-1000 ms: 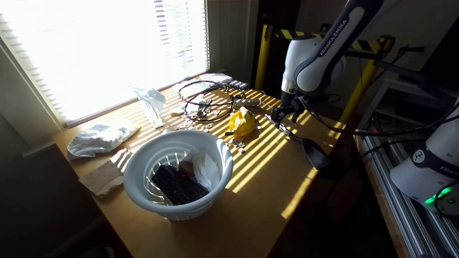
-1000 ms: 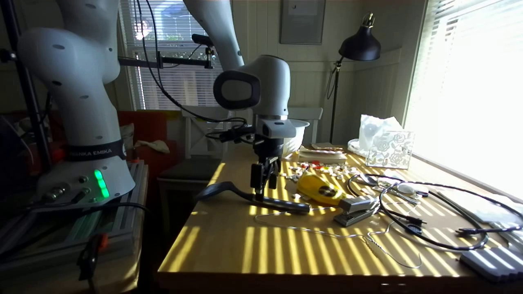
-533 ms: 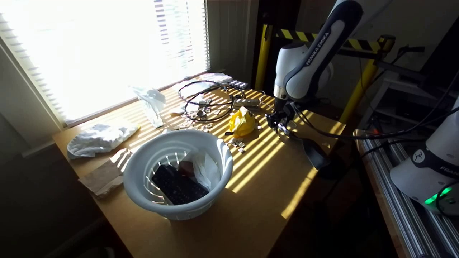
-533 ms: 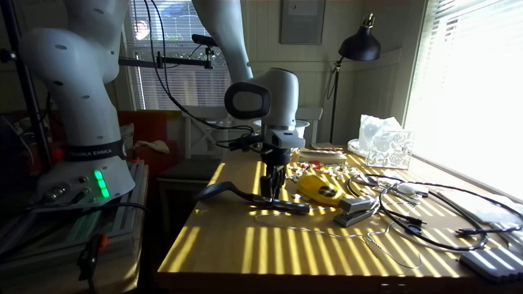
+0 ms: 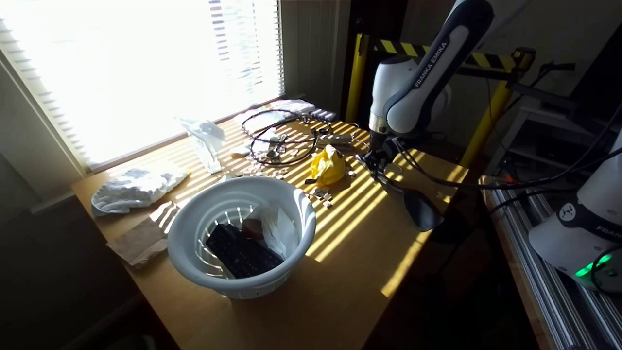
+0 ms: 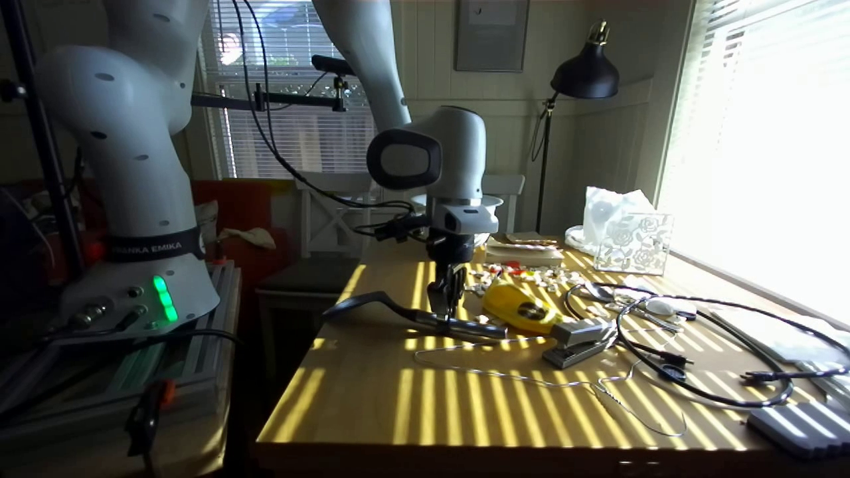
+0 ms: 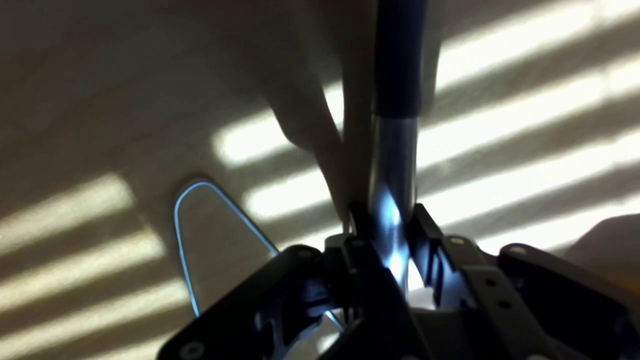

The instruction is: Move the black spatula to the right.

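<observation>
The black spatula has a dark, broad head (image 5: 423, 210) lying toward the table edge nearest the robot base, in an exterior view. Its shiny grey handle (image 6: 479, 328) points to the yellow item. My gripper (image 6: 443, 318) reaches straight down over the handle, around its middle. Seen from the wrist, the metal part of the handle (image 7: 395, 150) runs between the fingers of my gripper (image 7: 389, 222), which press on it from both sides. The head is outside the wrist view. Whether the handle still rests on the tabletop is hard to tell.
A bent wire (image 6: 505, 375) and a stapler (image 6: 578, 342) lie close to the handle's end. Beside them are a yellow item (image 5: 328, 166) and a coiled black cable (image 6: 704, 345). A white basket (image 5: 243, 287) holding a keyboard stands farther along the table.
My gripper came down onto the handle, and its fingers closed around it. Since half a second ago, the spatula has shifted and turned slightly, its handle a little higher in an exterior view.
</observation>
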{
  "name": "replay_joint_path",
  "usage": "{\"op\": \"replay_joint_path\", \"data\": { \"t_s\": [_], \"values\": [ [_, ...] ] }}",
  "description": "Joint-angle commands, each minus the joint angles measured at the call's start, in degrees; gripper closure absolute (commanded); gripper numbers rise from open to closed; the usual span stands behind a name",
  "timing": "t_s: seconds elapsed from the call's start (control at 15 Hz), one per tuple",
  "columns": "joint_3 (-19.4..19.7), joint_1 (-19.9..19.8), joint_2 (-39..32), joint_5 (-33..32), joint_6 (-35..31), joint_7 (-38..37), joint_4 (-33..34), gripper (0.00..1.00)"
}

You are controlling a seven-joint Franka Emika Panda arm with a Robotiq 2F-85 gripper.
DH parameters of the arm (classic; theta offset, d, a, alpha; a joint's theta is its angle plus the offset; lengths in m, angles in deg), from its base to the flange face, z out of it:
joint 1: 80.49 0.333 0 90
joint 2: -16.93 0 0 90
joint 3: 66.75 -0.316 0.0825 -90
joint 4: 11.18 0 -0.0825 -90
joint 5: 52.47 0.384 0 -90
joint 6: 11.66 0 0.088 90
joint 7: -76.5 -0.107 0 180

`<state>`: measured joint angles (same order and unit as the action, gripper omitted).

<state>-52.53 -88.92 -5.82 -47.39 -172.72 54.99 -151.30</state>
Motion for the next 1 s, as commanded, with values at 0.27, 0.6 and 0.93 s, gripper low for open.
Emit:
{"op": "replay_joint_path", "data": {
  "t_s": [0.27,0.6,0.93],
  "values": [
    [-1.98,-3.08,14.4,5.41,0.61,7.11,-7.69,0.94],
    [-3.52,-5.17,25.6,16.64,2.79,16.78,-10.66,0.94],
    [-2.75,-2.12,34.14,19.72,5.06,19.16,-10.8,0.94]
  ]
}}
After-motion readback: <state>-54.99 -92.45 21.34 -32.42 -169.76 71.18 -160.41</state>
